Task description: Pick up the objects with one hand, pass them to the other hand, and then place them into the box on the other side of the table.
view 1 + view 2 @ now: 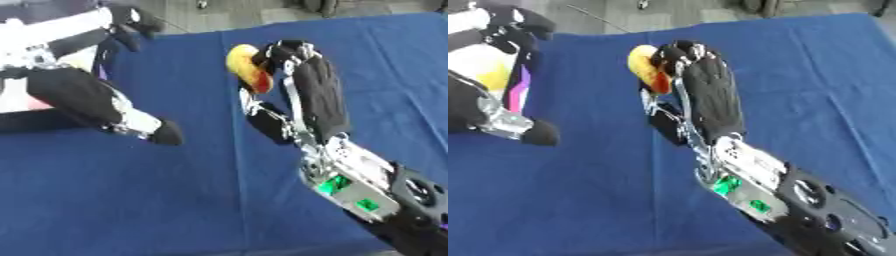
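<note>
Two arms show over the blue cloth-covered table (175,200), and only the right one carries anything. Nearest the camera, at the lower right, is the right forearm (798,210) — black housing with a silver block where two small green lights glow; no writing or label on it can be read. From there the arm runs up toward the middle of the view to the right hand (315,95), seen from its black back, raised above the cloth with its fingers curled over the top of a yellow toy fruit with a red-orange patch (247,67). The fruit sits at the fingertips on the hand's left side, held off the table; its exact kind cannot be made out, only a rounded yellow shape with the red area at its lower edge. Further left, the left arm (74,97) comes in from the left edge, black with silver joints, ending in a dark rounded tip (164,132) high above the cloth — whether the left hand's fingers are apart or together cannot be told. At the far left corner lies a white box (487,70) holding something yellow and a purple strip, partly hidden by the left arm. Beyond the table's far edge is grey floor (245,12).
</note>
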Controlling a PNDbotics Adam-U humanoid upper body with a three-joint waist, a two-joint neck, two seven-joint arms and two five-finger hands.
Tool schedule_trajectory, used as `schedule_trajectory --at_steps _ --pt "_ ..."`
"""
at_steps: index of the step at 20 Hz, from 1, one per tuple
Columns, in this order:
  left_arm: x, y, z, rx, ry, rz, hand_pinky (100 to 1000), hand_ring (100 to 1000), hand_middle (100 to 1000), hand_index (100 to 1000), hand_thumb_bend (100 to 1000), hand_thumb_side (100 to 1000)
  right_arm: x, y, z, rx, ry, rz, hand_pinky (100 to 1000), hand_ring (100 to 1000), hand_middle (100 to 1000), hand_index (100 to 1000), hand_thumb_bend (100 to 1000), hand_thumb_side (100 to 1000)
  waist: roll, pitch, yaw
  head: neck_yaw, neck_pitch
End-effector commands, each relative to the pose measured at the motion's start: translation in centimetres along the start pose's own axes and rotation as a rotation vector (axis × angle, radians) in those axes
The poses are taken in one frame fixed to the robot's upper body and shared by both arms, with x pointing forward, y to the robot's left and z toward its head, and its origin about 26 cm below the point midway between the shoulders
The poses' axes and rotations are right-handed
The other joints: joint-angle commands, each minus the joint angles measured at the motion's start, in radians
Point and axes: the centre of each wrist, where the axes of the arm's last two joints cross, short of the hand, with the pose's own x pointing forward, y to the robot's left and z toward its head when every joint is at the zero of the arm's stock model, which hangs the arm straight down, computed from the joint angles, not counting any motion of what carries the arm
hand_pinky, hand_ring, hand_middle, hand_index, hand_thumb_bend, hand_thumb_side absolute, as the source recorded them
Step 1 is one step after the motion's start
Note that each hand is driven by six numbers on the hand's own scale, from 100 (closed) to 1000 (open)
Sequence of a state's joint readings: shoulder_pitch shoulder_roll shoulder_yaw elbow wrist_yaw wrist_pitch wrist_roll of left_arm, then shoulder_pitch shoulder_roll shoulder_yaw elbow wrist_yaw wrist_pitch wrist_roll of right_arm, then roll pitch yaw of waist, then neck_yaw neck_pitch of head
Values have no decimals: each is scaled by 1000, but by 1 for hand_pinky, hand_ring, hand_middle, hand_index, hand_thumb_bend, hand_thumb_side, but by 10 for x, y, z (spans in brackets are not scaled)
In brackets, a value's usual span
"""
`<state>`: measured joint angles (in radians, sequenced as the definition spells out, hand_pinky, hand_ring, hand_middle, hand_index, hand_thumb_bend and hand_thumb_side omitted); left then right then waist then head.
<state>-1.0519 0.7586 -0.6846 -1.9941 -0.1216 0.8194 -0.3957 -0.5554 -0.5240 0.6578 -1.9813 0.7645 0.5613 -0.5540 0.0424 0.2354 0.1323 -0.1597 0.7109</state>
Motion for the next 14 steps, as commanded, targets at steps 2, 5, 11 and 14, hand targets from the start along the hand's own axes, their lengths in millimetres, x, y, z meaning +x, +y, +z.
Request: schedule_trajectory --at_steps 2,5,11,14 --pt "8 -1 0 -25 62 1 894 858 861 950 857 400 8 -3 -1 -125 2 38 647 547 352 433 100 100 -1 -23 3 8 -1" --pt "10 -3 -2 -20 54 2 892 855 859 943 872 400 11 -2 0 -124 -45 25 653 549 354 435 100 100 -2 -21 4 15 -1" --pt "13 -3 -8 7 38 37 884 845 848 927 899 430 16 0 2 -150 -187 9 675 555 363 440 100 100 -3 -17 6 29 -8" --pt "13 -6 -13 -4 31 68 881 845 847 920 916 442 18 1 3 -148 -236 7 681 557 365 442 100 100 -4 -16 7 34 -10"
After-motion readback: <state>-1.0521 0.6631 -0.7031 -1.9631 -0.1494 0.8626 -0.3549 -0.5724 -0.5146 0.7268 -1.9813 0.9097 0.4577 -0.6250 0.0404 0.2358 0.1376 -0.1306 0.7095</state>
